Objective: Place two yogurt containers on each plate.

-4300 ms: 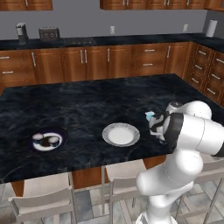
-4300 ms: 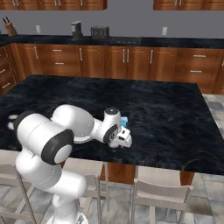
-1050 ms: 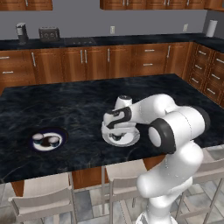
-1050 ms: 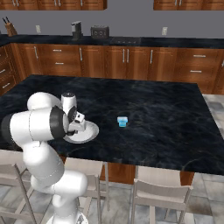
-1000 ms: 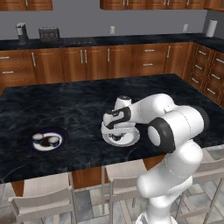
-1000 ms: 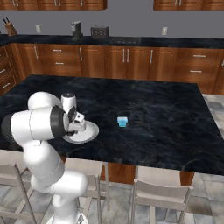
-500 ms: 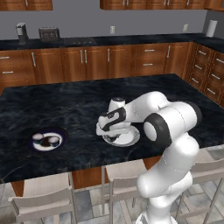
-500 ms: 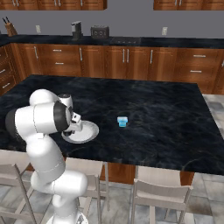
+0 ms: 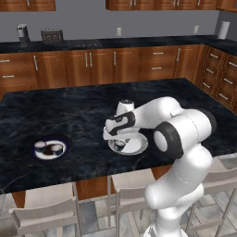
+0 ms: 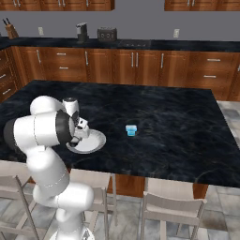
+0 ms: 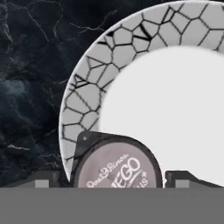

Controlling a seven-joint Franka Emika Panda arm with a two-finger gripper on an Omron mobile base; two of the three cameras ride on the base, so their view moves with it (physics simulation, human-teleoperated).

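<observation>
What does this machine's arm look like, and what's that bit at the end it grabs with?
The arm is a chain of fat, glossy white rounded segments joined by dark grey rings at the joints, with no loose cables showing. It ends in a small white and dark gripper whose two short dark jaws are stubby and blocky.
</observation>
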